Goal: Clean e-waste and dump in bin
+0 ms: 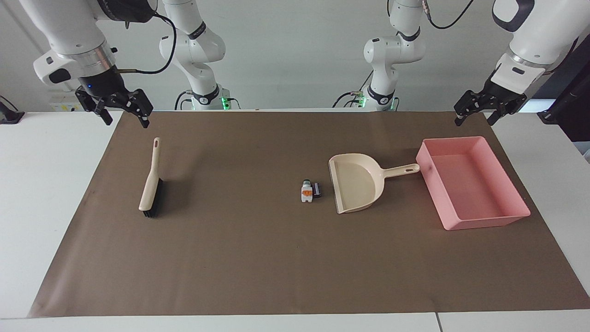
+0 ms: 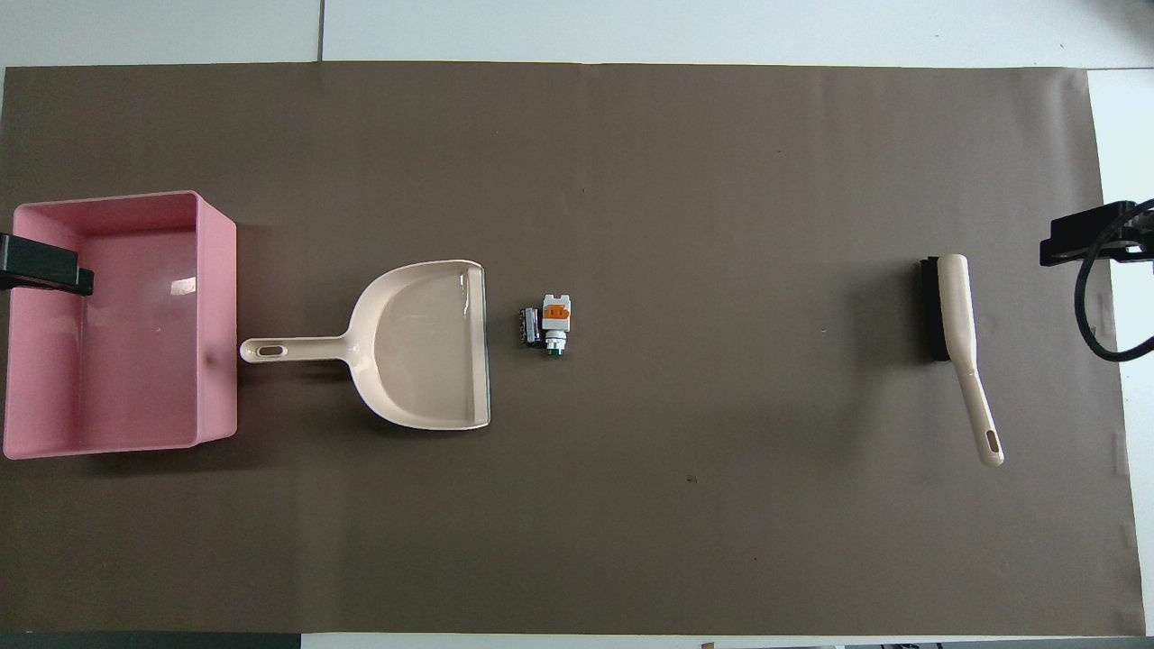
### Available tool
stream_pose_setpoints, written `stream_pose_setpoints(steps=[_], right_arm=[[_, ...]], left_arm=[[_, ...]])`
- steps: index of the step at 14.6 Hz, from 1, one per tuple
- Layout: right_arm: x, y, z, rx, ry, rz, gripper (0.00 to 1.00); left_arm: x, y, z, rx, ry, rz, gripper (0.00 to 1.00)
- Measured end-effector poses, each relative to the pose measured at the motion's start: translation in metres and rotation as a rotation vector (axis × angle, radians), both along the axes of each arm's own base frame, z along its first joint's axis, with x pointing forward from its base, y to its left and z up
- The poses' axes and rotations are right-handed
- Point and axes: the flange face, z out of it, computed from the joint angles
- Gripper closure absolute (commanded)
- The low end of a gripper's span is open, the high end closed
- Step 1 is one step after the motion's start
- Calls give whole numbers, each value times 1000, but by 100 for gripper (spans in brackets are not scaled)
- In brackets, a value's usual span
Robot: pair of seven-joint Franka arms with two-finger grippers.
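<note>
The e-waste lies mid-mat: a white bit with an orange patch [image 1: 306, 191] [image 2: 556, 315] touching a small black block [image 1: 317, 190] [image 2: 529, 326]. A beige dustpan [image 1: 357, 184] [image 2: 424, 347] lies beside them, mouth toward them, handle toward the pink bin [image 1: 484, 223] [image 2: 135, 379], which is empty. My left gripper [image 1: 474, 122] hangs open and empty in the air over the bin's outer edge. My right gripper [image 1: 127, 122] hangs open and empty over the mat's edge by the brush's bristle end.
A beige hand brush with black bristles [image 1: 151, 184] [image 2: 956, 315] lies on the brown mat [image 1: 239, 258] toward the right arm's end, handle pointing to the robots. White table shows around the mat. A black finger of each gripper shows at the overhead view's side edges.
</note>
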Motion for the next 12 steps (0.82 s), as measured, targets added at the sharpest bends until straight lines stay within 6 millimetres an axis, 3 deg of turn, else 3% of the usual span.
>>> stream_pose_setpoints(steps=[12], right_arm=[[-1, 2, -7, 1, 16, 4, 0]], left_arm=[[0, 0, 0, 0, 0, 0, 1]])
